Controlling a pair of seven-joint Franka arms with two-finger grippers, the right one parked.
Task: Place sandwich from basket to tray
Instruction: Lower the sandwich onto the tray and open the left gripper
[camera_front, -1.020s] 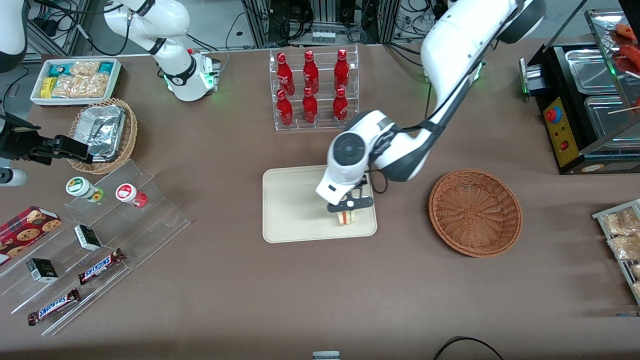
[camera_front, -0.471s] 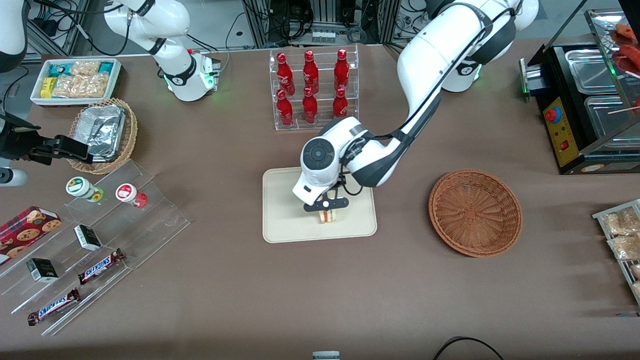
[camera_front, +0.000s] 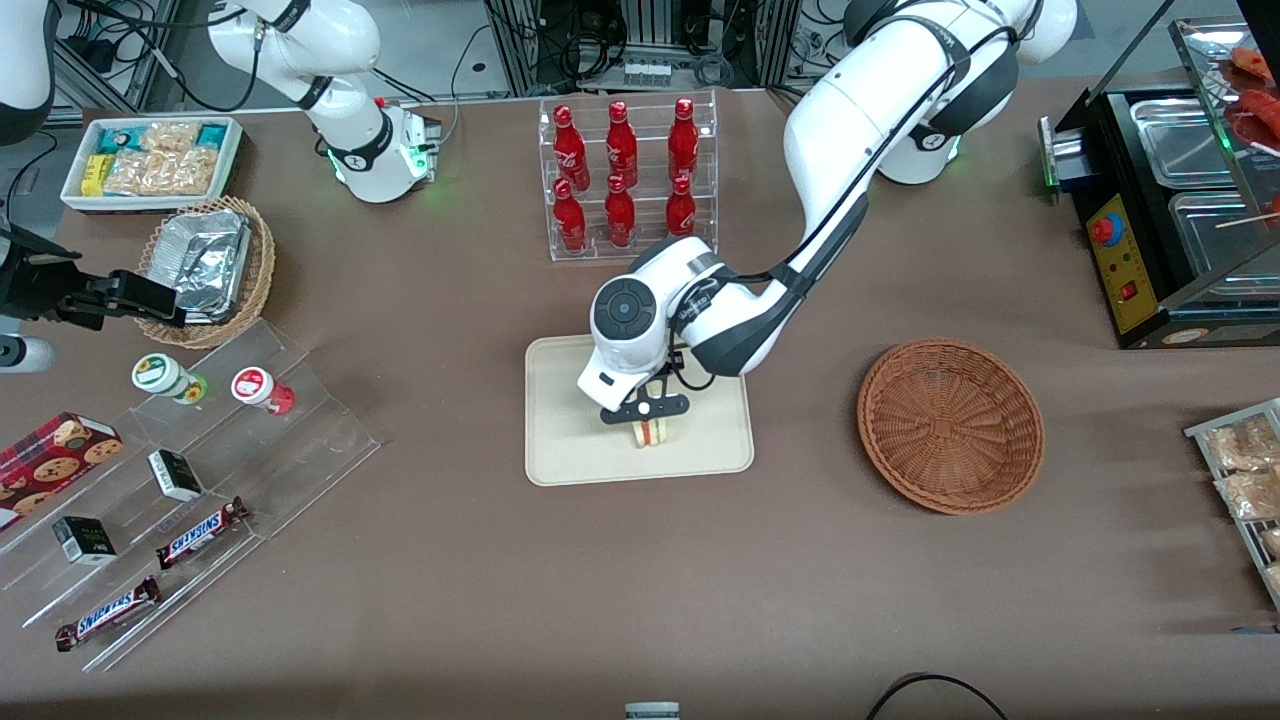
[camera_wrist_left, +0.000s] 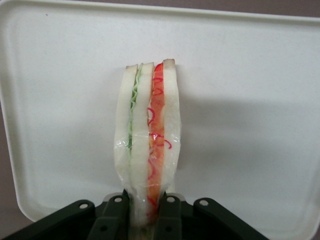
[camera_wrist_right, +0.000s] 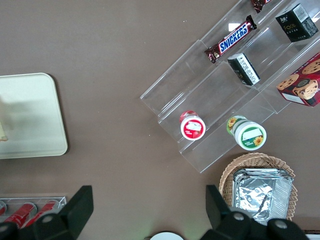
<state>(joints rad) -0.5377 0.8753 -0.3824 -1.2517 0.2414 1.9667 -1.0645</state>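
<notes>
One sandwich (camera_front: 652, 432), pinched upright between both fingers (camera_wrist_left: 114, 215) of the tool (camera_front: 646, 409), sits over the tray (camera_front: 570, 440); the basket (camera_front: 950, 425) lies at three o'clock on the counter (camera_front: 640, 590).

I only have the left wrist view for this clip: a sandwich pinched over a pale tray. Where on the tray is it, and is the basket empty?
Observer: The front view shows the gripper with the sandwich over the tray, in the half nearer the front camera.
Operator: And the basket?
Observer: The basket sits toward the working arm's end of the table, with nothing in it.
Operator: Anything close to the tray?
Observer: A clear rack of red bottles stands farther from the front camera, apart from the tray.
</notes>
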